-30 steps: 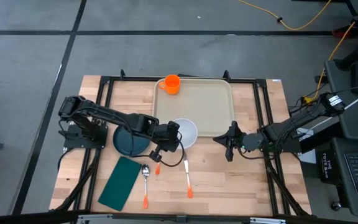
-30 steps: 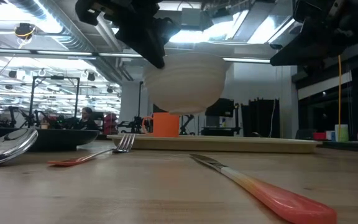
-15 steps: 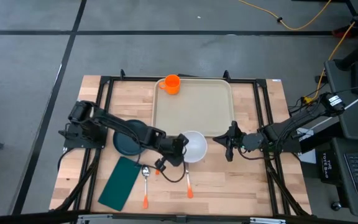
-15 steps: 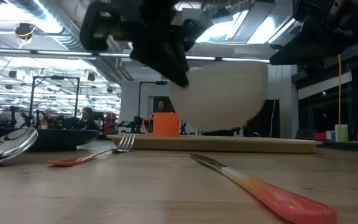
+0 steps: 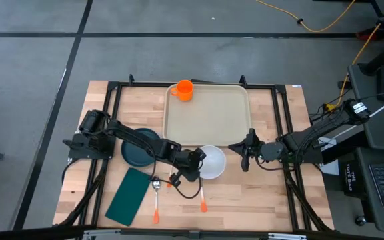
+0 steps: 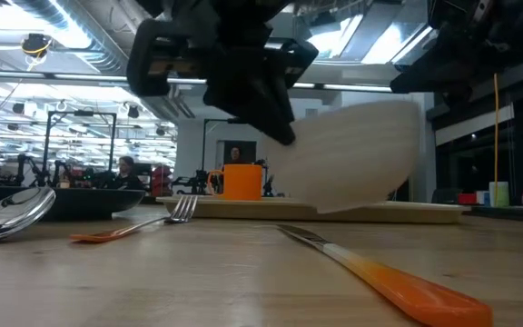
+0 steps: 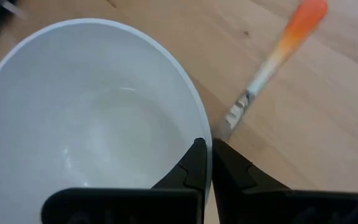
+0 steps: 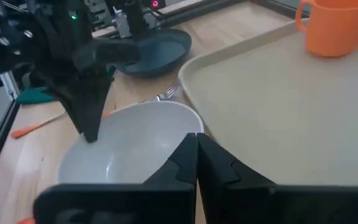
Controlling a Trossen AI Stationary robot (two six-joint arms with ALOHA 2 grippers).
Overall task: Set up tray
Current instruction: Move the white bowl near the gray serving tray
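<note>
The beige tray (image 5: 207, 115) lies at the table's far middle, with an orange cup (image 5: 185, 89) on its far left corner. My left gripper (image 5: 199, 160) is shut on a white bowl (image 5: 213, 163), just near of the tray's near edge. The low view shows the bowl (image 6: 357, 154) tilted under that gripper (image 6: 282, 134). My right gripper (image 5: 247, 153) hovers shut beside the tray's near right corner, right of the bowl and apart from it. In the right wrist view the bowl (image 8: 129, 149) sits just ahead of its fingers. My left gripper pinches the bowl's rim (image 7: 199, 127) on its left side, one finger inside the bowl and one outside. The fingers slant down from the table's left. The bowl is lifted clear of the table and tilted, its open side tipped toward the gripper.
A dark teal plate (image 5: 141, 148) sits left of the bowl and a dark green napkin (image 5: 130, 195) lies near the table's near left. A spoon (image 5: 156, 193), a fork (image 5: 171, 177) and a knife (image 5: 202, 195) with orange handles lie near of the bowl.
My left gripper has carried the bowl from over the tray's near edge toward the table's near and right side, and lower. The bowl has tipped from nearly level to tilted. It stays shut on the rim.
</note>
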